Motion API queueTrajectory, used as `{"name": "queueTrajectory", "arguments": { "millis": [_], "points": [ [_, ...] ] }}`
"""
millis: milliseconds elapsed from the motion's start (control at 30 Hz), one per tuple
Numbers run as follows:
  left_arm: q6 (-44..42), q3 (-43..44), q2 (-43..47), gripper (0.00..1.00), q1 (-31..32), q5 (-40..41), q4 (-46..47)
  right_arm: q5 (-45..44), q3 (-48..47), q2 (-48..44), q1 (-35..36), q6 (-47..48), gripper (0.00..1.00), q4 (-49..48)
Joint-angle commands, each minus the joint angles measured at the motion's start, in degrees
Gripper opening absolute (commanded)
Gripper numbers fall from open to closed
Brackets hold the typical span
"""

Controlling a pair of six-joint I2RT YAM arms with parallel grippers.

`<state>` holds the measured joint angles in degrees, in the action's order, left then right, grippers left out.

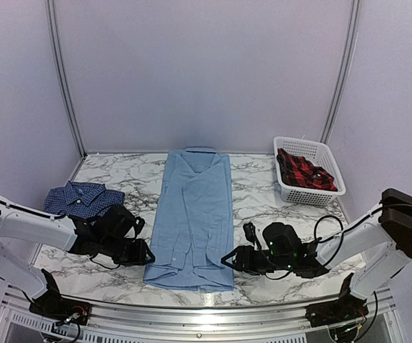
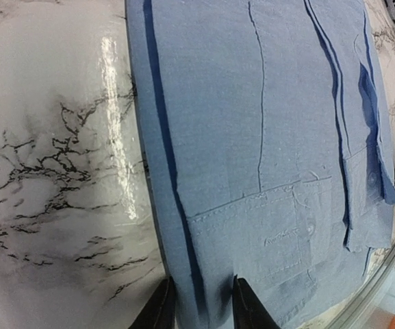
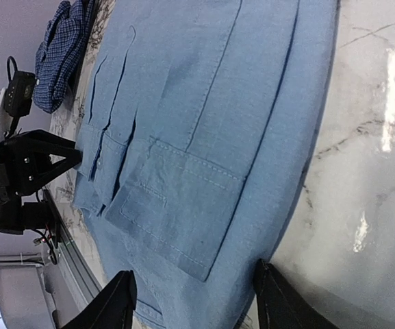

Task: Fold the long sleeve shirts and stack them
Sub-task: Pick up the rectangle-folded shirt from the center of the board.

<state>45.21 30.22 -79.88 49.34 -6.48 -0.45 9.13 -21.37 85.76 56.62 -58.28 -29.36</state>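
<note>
The light blue long sleeve shirt (image 1: pixel 195 214) lies in the middle of the marble table as a long narrow strip, collar at the far end. The dark blue checked shirt (image 1: pixel 84 199) sits folded at the left. My left gripper (image 1: pixel 148 254) is at the light shirt's near left corner. In its wrist view its jaws (image 2: pixel 200 312) stand apart astride the shirt's (image 2: pixel 265 137) left edge, one finger on the marble, one on cloth. My right gripper (image 1: pixel 227 259) is at the near right corner, jaws (image 3: pixel 196 305) wide open over the hem (image 3: pixel 211 103).
A white basket (image 1: pixel 334 187) holding red plaid cloth stands at the back right of the table (image 1: pixel 263 200). White walls close in on three sides. The metal rail of the table's near edge runs on the near side of both grippers.
</note>
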Motion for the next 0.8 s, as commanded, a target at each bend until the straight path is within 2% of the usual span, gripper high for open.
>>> {"name": "queueTrajectory", "arguments": {
  "millis": [0, 100, 167, 233, 333, 500, 767],
  "points": [
    [-0.7, 1.0, -1.1, 0.28, 0.2, -2.0, -3.2, -0.1, -0.9, 2.9, -0.6, 0.4, 0.56, 1.9],
    [-0.8, 1.2, -0.9, 0.23, 0.2, -2.8, -3.0, -0.4, -1.0, 3.4, -0.6, 0.3, 0.52, 1.8],
    [-0.8, 1.1, -0.6, 0.21, 0.2, -3.5, -2.6, -0.4, -1.5, 3.7, -0.6, 0.4, 0.47, 2.0],
    [-0.7, 0.8, -0.5, 0.18, 0.3, -4.1, -2.0, -0.3, -2.4, 4.3, -0.7, 1.0, 0.37, 3.2],
    [-0.1, 0.4, -0.5, 0.16, 0.3, -5.4, -0.4, -0.1, -2.8, 4.4, -0.6, 1.2, 0.32, 3.9],
    [1.2, -0.7, -0.5, 0.16, 0.4, -7.7, 2.8, -0.2, -0.8, 2.7, -0.7, 0.0, 0.39, 4.0],
    [0.6, -1.1, -0.8, 0.32, 0.4, -7.5, 0.5, 1.4, 2.0, 2.3, -0.5, -1.2, 0.42, 3.4]
  ]
}}
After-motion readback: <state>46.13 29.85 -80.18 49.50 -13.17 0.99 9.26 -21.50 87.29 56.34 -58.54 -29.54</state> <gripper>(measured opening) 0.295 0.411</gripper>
